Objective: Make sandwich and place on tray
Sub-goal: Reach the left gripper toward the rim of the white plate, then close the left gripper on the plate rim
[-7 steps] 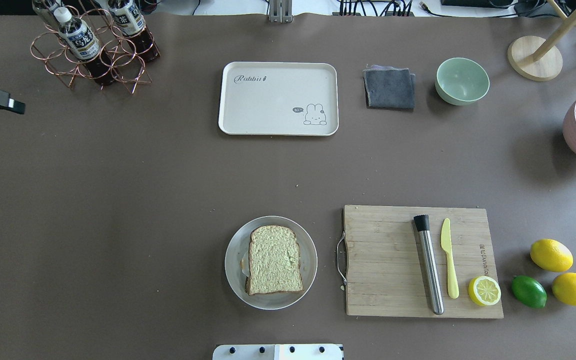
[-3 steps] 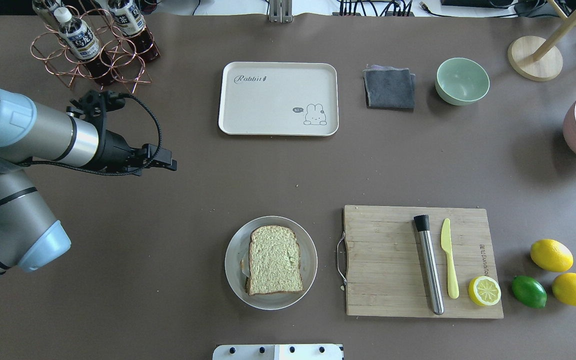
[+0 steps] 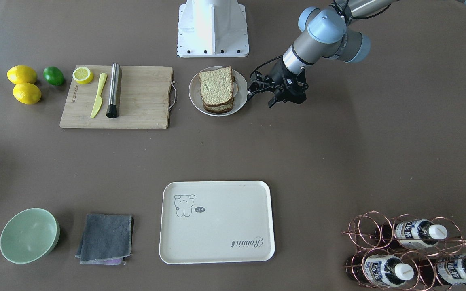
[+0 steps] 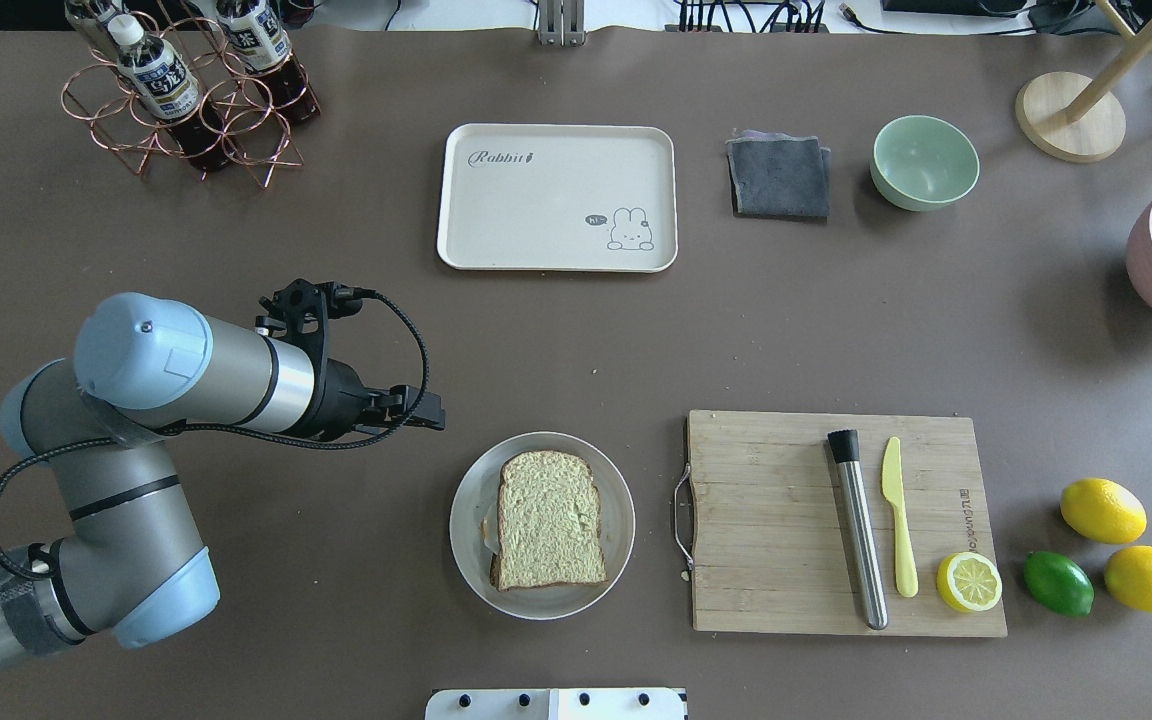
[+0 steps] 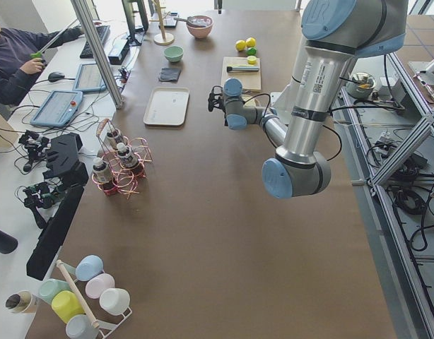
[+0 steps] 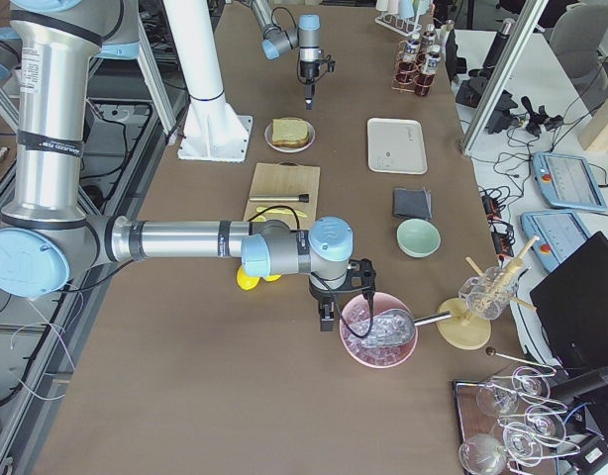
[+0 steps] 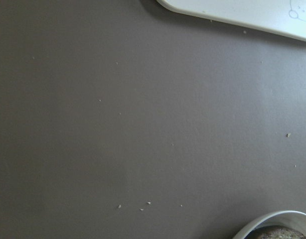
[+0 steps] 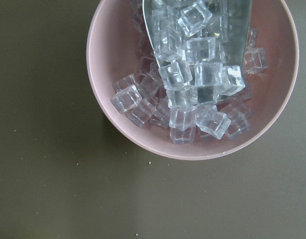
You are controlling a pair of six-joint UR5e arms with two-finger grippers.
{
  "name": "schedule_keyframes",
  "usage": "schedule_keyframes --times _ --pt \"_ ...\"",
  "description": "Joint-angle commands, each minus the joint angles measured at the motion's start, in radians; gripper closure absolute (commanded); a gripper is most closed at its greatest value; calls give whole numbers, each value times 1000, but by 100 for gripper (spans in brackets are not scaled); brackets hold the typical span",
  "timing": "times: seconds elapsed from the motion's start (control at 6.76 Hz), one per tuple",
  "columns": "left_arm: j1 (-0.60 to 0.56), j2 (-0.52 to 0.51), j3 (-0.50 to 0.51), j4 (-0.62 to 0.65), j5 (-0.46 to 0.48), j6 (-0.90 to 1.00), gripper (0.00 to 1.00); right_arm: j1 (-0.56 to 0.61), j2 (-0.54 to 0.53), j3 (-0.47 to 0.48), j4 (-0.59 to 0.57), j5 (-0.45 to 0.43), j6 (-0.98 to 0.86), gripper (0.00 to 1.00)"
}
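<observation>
Sandwich [image 4: 548,520] sits stacked on a round plate [image 4: 463,530]. Tray [image 4: 536,215] is at its 12 o'clock, well apart. Left tool [image 4: 428,415] holds nothing and hovers near the plate's 10 o'clock; it's almost fully open. Best bet: come in low, pinch both slices together, lift level.

A broad band of bare table [image 4: 556,340] runs across the middle of the overhead frame. It lies open between the tray [image 4: 536,215] at upper centre and the plate [image 4: 466,500] with the sandwich [image 4: 548,520] at lower centre. The left arm [image 4: 186,375] fills the lower left, and the left gripper [image 4: 436,417] sits just off the plate's upper-left rim. Right of the plate the gap is narrow: the cutting board [image 4: 766,520] lies close, its metal handle [image 4: 679,520] jutting in. A tall bottle rack [image 4: 186,100] crowds the upper-left corner. A cloth [image 4: 779,177] and a green bowl [image 4: 924,162] flank the tray's right side.
</observation>
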Motion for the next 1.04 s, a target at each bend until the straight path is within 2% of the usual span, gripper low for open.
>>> schedule_keyframes --times 0.0,0.89 --pt "66 -16 2 0 13 0 50 0 -2 2 1 0 0 0" --pt "71 -4 17 1 21 3 55 0 -2 2 1 0 0 0"
